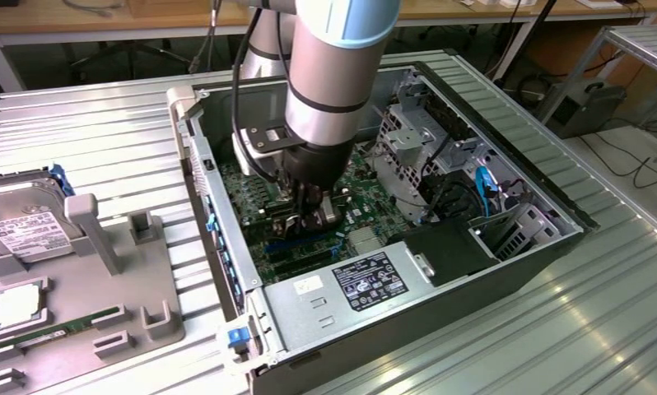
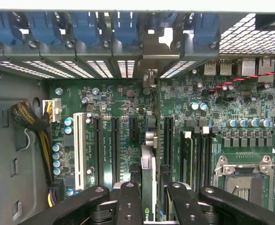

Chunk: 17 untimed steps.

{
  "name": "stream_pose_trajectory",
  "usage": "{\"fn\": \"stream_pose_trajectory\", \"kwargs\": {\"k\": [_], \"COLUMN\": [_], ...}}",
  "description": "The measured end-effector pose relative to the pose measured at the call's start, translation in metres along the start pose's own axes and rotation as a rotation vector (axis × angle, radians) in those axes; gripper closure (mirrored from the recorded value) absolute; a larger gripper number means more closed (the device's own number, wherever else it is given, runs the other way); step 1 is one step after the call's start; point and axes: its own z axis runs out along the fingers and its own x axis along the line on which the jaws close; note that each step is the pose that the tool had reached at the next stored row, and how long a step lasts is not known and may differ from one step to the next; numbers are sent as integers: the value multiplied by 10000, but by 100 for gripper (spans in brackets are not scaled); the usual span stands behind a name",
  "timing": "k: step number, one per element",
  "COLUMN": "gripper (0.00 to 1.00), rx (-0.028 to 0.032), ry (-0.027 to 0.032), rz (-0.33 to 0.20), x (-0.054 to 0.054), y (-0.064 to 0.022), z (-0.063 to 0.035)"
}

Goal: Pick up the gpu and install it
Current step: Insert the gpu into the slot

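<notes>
The robot's black gripper (image 1: 309, 216) is deep inside the open grey computer case (image 1: 472, 304). It hangs just over the green board (image 2: 123, 101) at the bottom of the case.

In the wrist view, the gripper (image 2: 151, 204) has its two inner fingers (image 2: 128, 201) close together. Between them is the gpu (image 2: 148, 178), a thin, flat, dark card seen from its top edge. The fingers look closed on the card, one on each side.

The gpu stands on its edge, right under the gripper. Its long side runs the same way as the long black slots (image 2: 115, 140) on the green board. It sits between two of these slots and in line with them. The card's silver metal bracket (image 2: 155, 49) is at the far end. That end is up against the back wall of the case, beside the row of blue plastic clips (image 2: 85, 26).

It is not clear if the bottom edge of the card is already pushed into its slot. The card hides that spot.

On the exterior view's left, outside the case, a grey tray (image 1: 142, 321) holds a boxy silver hard drive (image 1: 21, 230).
</notes>
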Motion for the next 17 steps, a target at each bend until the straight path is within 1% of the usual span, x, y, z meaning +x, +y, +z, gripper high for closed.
{"fn": "stream_pose_trajectory", "kwargs": {"k": [6, 17], "gripper": [74, 74], "rx": [-2, 0], "ry": [2, 0], "rz": [1, 0], "x": [2, 3], "y": [2, 1], "z": [49, 51]}}
